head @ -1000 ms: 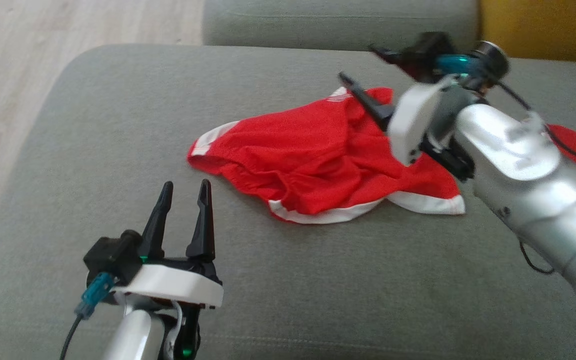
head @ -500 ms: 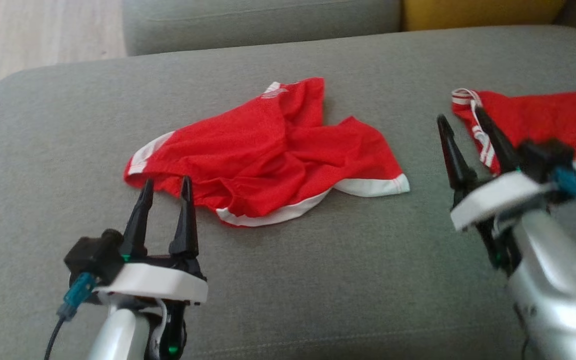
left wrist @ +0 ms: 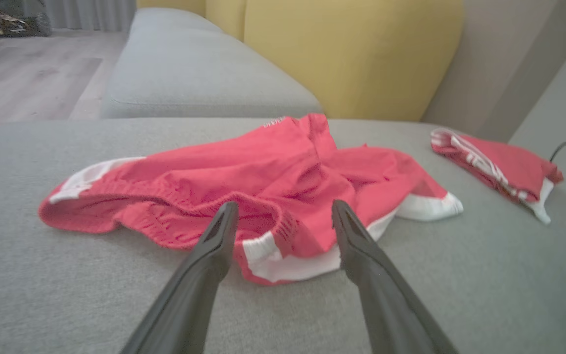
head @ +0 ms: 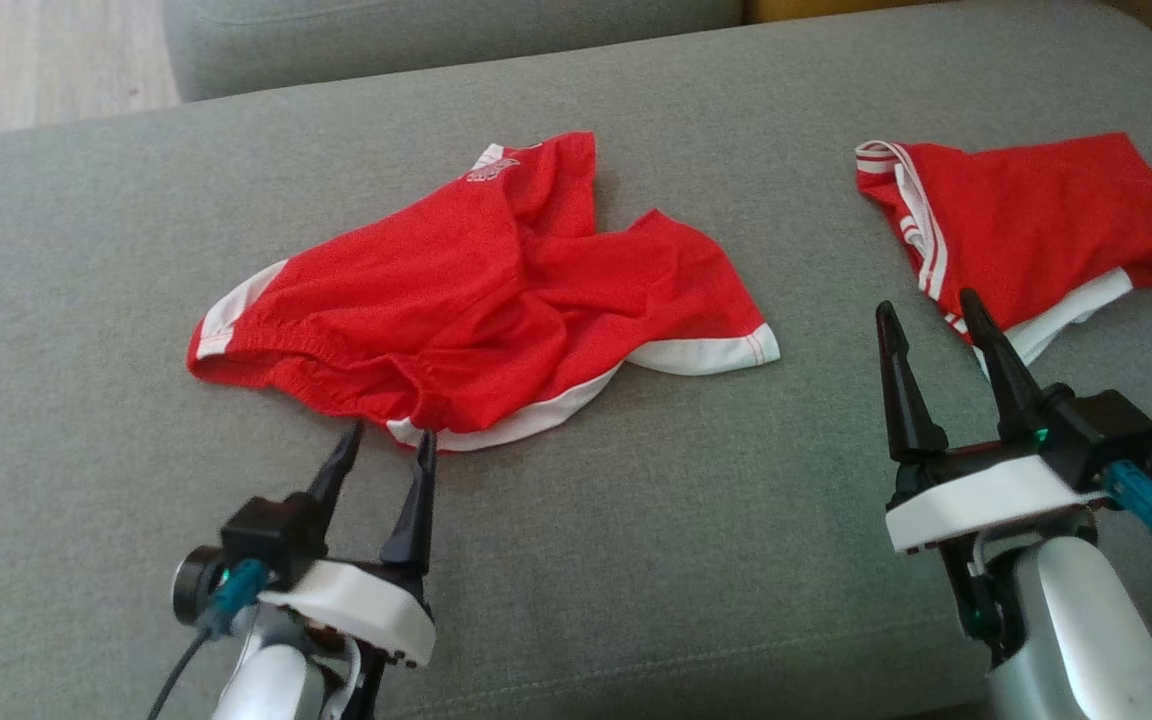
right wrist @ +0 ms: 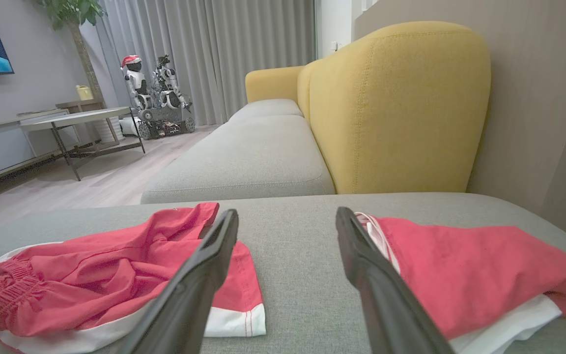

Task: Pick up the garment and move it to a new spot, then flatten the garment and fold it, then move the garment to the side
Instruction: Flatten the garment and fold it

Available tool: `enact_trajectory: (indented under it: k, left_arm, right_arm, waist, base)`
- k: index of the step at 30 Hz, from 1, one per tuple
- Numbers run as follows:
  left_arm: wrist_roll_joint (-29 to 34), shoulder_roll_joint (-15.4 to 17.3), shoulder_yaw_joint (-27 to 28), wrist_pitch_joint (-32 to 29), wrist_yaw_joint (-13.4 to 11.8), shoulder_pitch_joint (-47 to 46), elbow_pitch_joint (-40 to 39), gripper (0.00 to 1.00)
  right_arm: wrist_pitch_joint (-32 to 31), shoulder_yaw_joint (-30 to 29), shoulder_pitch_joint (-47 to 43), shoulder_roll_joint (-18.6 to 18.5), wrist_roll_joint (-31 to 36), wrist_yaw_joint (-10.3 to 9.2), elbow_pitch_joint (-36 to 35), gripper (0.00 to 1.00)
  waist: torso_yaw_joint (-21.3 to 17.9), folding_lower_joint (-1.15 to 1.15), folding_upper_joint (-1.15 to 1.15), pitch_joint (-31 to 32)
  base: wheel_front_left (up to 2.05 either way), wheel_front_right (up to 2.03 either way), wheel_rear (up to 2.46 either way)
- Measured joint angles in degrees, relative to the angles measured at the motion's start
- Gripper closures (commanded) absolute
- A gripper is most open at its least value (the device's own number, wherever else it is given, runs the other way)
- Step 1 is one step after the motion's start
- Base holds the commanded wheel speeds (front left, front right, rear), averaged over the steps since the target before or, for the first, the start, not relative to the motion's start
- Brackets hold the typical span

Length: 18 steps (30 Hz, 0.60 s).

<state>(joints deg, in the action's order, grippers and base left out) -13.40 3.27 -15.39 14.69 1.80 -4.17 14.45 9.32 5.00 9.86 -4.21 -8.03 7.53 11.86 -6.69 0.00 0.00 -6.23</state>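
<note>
A crumpled pair of red shorts with white trim lies in the middle of the grey sofa seat, also seen in the left wrist view and the right wrist view. My left gripper is open, its fingertips right at the shorts' near white hem, with nothing between the fingers. My right gripper is open over bare cushion, beside a second red garment, which is folded at the right.
The folded red garment sits at the cushion's right end. A yellow backrest rises behind. Another grey seat cushion continues beyond, with wooden floor to the far left. A table and a robot figure stand across the room.
The head camera has swung, shifting the whole picture. My right arm has come off the shorts and back to the lower right. My left gripper has reached the shorts' near hem.
</note>
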Motion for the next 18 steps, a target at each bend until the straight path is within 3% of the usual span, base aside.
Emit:
enact_trajectory:
  k: [8,18]
  left_arm:
    - [5.0,3.0,-2.7,0.0,1.3,-5.2,8.6,0.0]
    - [9.7,6.0,-5.5,-1.5,0.3,-7.8,15.5,0.0]
  right_arm:
    - [-1.4,-0.2,-2.7,0.8,0.1,0.0,-2.3,0.0]
    - [-2.0,-0.1,-2.9,1.1,0.1,0.01,-2.4,0.0]
  waist:
    - [-1.8,0.0,0.0,-0.8]
    - [-3.3,0.0,0.0,-0.8]
  base:
    - [0.0,0.0,0.0]
    - [0.0,0.0,0.0]
